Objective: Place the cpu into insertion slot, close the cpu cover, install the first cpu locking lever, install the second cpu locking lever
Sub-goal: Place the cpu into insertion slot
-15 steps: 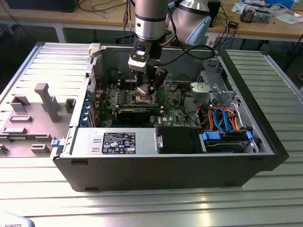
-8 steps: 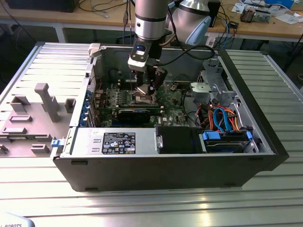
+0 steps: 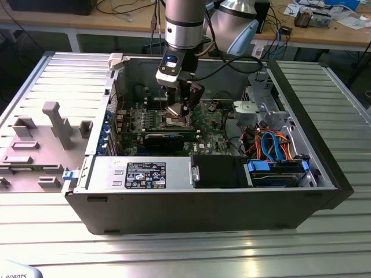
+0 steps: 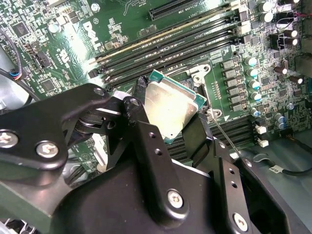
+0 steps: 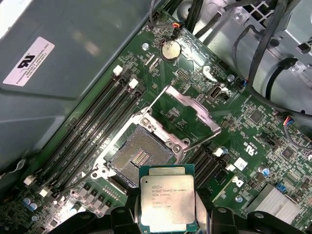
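First wrist view shows you one cpu (image 5: 168,200) — a flat square chip with a dull silver top and a green rim — pinched on opposite edges between the two black fingers (image 5: 122,220) of the gripper (image 5: 168,217), jaws closed on it. It hangs just beside the one insertion slot (image 5: 139,156), a dark square recess with bare pins. The single cpu cover (image 5: 191,113) — a thin silvery frame — stands flipped open on the green motherboard (image 5: 253,141), inside the open grey computer case (image 3: 203,208).

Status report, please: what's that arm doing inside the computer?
Gripper shut on cpu. Cpu above board, close to empty insertion slot. Cpu cover flipped open, slot unobstructed.
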Robot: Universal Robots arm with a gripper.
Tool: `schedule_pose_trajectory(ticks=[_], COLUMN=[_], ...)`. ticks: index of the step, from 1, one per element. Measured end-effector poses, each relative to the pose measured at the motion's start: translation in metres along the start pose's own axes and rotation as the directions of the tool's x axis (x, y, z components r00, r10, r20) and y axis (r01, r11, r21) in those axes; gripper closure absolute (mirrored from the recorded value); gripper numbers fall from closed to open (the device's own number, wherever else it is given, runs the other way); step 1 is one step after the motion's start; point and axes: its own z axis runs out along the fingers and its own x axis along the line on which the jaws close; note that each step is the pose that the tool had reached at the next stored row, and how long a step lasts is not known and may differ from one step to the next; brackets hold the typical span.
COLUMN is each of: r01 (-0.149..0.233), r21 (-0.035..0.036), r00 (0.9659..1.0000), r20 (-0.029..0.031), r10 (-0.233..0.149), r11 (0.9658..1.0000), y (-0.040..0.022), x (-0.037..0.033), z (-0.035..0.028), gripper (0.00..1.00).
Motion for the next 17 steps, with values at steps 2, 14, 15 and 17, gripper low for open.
schedule_pose_trajectory(ticks=[2, 14, 15, 17], r01=[-0.004, -0.022, -0.023, -0.025], r21=[0.0002, 0.0014, 0.0014, 0.0016], r00=[1.0, 0.9998, 0.9997, 0.9997], r20=[-0.0003, -0.0012, -0.0013, -0.0014], r10=[0.004, 0.022, 0.023, 0.025], r11=[1.0, 0.9998, 0.9997, 0.9997], y=[0.0, 0.0, 0.0, 0.0], x=[0.0, 0.0, 0.0, 0.0], z=[0.0, 0.0, 0.0001, 0.0001], gripper=[0.45, 0.45, 0.45, 0.45])
